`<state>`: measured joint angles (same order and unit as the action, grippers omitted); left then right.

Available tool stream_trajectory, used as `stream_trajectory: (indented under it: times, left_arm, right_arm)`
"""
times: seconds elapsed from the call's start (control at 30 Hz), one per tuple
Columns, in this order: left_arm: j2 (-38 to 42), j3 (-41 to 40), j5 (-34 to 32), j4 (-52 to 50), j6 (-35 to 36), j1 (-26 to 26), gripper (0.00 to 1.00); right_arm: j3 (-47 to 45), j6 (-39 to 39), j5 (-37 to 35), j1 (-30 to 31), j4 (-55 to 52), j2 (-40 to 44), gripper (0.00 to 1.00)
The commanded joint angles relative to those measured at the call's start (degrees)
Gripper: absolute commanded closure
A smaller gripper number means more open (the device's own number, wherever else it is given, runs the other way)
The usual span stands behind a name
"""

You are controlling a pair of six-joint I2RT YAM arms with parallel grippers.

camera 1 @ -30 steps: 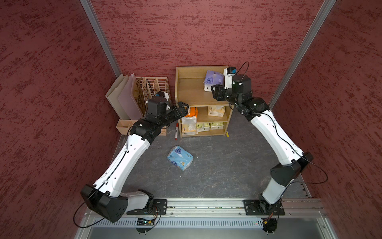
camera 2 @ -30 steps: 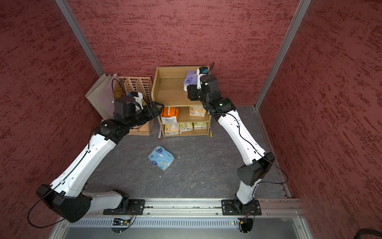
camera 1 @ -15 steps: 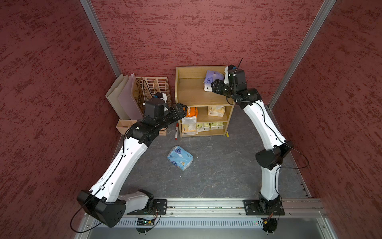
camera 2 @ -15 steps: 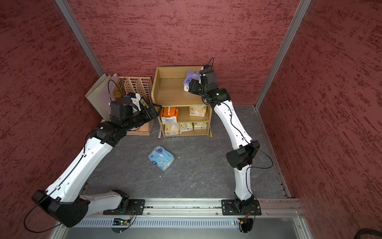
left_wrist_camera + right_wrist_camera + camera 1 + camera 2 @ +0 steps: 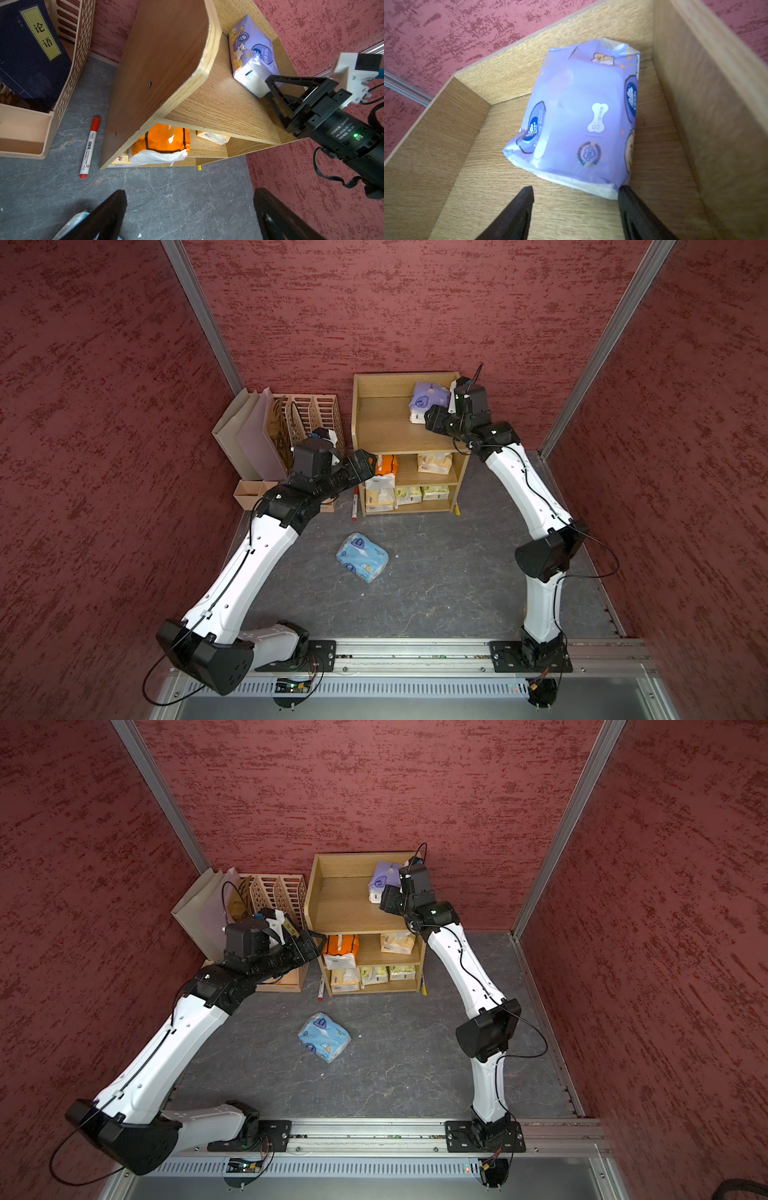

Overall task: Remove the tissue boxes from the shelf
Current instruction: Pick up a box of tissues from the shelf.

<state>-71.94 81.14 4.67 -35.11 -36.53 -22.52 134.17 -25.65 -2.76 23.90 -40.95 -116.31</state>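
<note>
- The wooden shelf (image 5: 376,435) is standing against the red back wall (image 5: 415,302), and a lilac tissue pack (image 5: 428,400) is lying on its top tier, close to the right side panel.
- The right gripper (image 5: 576,189) is reaching into this top tier with its jaws standing apart, and it is gripping nothing. In the right wrist view one finger (image 5: 633,207) is touching the near corner of the lilac tissue pack, and the second finger is apart from it.
- The left gripper (image 5: 190,192) is hovering just beside the left side panel of the shelf, near the middle tier. Its jaws are standing wide apart with nothing between them.
- On the middle tier an orange pack (image 5: 386,464) is sitting at the left end and a pale yellow pack (image 5: 434,462) at the right end.
- On the bottom tier a yellow-orange pack (image 5: 379,499) and two yellow-green packs (image 5: 407,494) are lying in a row.
- A light blue pack (image 5: 361,556) is lying on the grey surface (image 5: 436,593), well apart from the shelf, between the two arms.
- A red marker (image 5: 355,504) is lying just beside the left foot of the shelf, and a beige file organizer (image 5: 311,418) holding a navy booklet (image 5: 27,52) is standing further left.
</note>
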Motion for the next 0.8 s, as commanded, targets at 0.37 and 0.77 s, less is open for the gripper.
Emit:
stream_trajectory:
  times: [0.37, 0.77]
  left_arm:
    - [2.6, -0.1, -2.1, -1.9, 1.6, -0.2, 0.00]
    - [2.7, -0.4, -1.8, -2.1, 0.8, -0.3, 0.00]
  right_arm:
    - [-2.2, 5.5, 5.9, -0.3, 9.8, -1.5, 0.68]
    - [-6.1, 6.5, 8.4, -0.1, 8.8, 3.2, 1.00]
